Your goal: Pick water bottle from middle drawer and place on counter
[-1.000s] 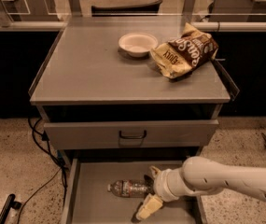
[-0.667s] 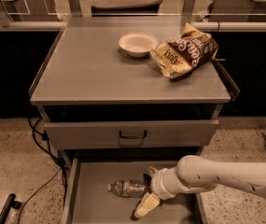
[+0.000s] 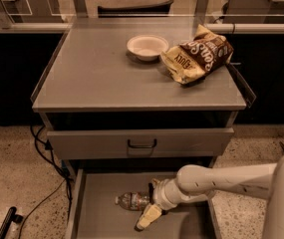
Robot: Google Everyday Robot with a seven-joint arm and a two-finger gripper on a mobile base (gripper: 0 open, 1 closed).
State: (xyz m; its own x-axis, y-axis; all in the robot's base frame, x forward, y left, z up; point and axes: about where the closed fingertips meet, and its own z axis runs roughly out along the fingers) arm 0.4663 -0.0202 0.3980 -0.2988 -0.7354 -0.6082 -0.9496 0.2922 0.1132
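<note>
The water bottle (image 3: 130, 200) lies on its side on the floor of the open middle drawer (image 3: 101, 220), low in the camera view. My gripper (image 3: 147, 205) reaches in from the right on a white arm and is open. Its lower cream finger (image 3: 148, 217) lies in front of the bottle's right end, and the other sits just behind that end. The bottle's left end pokes out past the fingers and rests on the drawer floor. The counter (image 3: 91, 78) is the grey top above.
A white bowl (image 3: 147, 46) and a brown-and-yellow chip bag (image 3: 197, 59) sit at the back right of the counter. The shut drawer front with a dark handle (image 3: 141, 144) overhangs the open drawer. Cables (image 3: 44, 151) trail on the floor at left.
My gripper has slid left along the drawer, so its fingers now straddle the bottle's right end. The bottle has stayed put.
</note>
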